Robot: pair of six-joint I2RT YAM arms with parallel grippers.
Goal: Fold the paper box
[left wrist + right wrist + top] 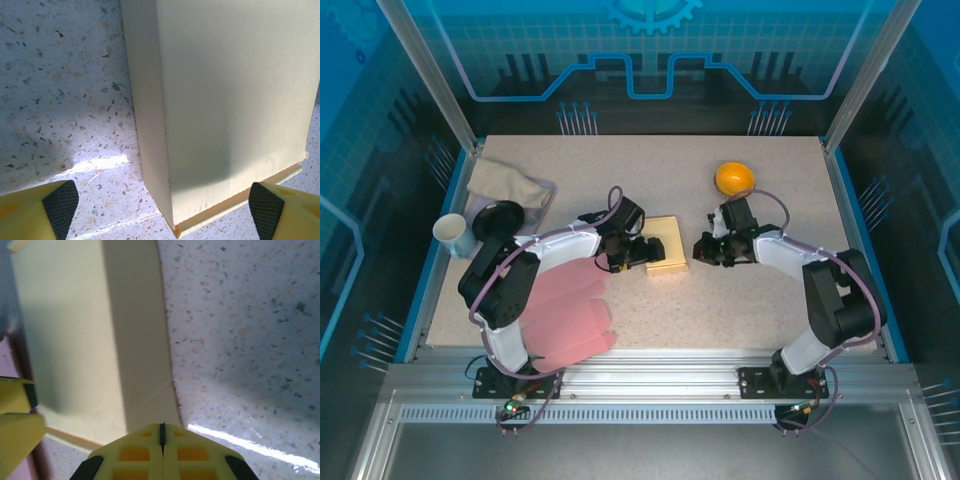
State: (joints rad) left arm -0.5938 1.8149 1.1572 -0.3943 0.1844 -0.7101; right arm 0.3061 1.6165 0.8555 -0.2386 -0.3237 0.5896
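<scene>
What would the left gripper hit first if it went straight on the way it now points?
The paper box: its near end lies directly ahead of the left gripper, whose jaws are open. It looks close, though depth is unclear.

the paper box point(667, 245) lies on the surface point(720, 300) between the left end effector point(646, 250) and right end effector point(701, 250), which perhaps touches it.
</scene>
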